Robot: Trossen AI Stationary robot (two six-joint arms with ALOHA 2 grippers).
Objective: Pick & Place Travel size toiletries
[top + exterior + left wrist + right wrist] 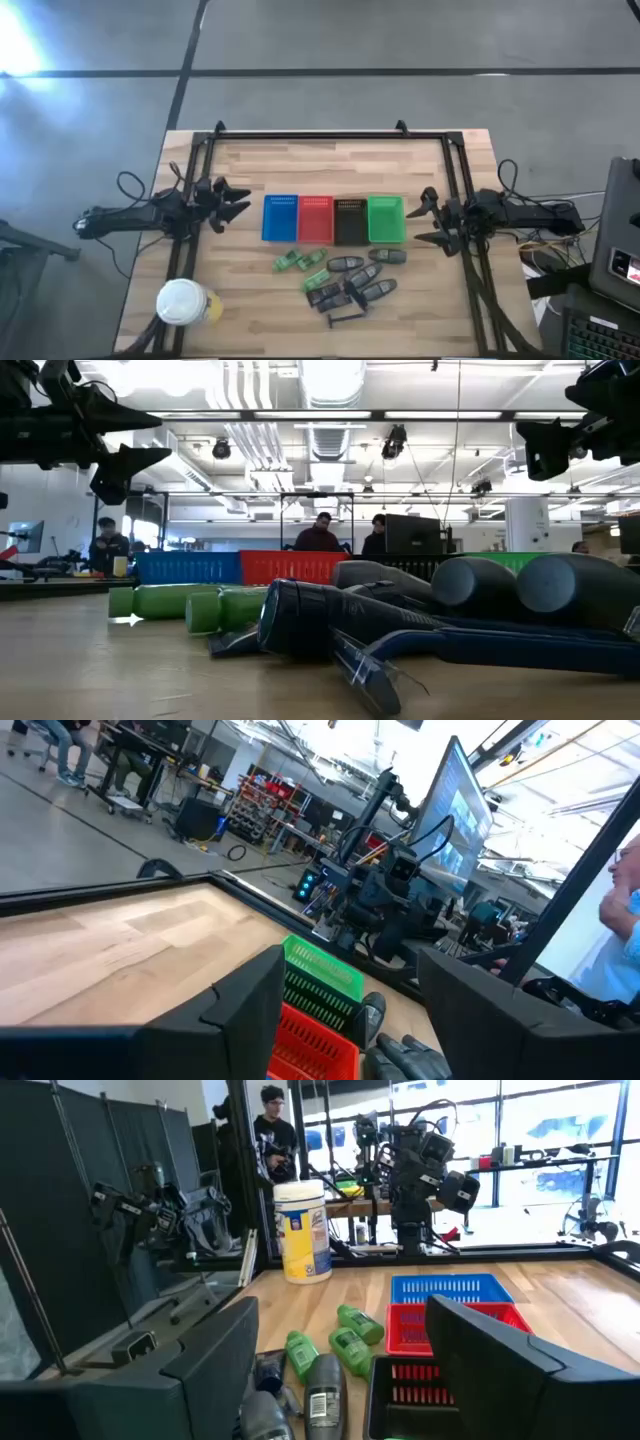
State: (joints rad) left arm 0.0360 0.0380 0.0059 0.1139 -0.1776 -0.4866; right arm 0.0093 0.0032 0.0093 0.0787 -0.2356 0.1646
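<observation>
The toiletries lie in a loose heap on the table, nearer the near edge than the baskets: bright green little bottles (298, 262), grey tapered tubes (362, 273), dark flat packets (325, 295) and a thin black razor-like stick (345, 318). In the low view the green bottles (190, 605) and grey tubes (500, 585) lie on their sides. My left gripper (238, 201) hovers open left of the blue basket. My right gripper (424, 222) hovers open right of the green basket. Both stand above the table, touching nothing.
Four small baskets stand in a row at mid-table: blue (280, 217), red (315, 218), black (349, 220), green (385, 219). A white-lidded yellow tub of wipes stands near the left near corner. A black frame (310, 136) edges the table. People show in the room behind.
</observation>
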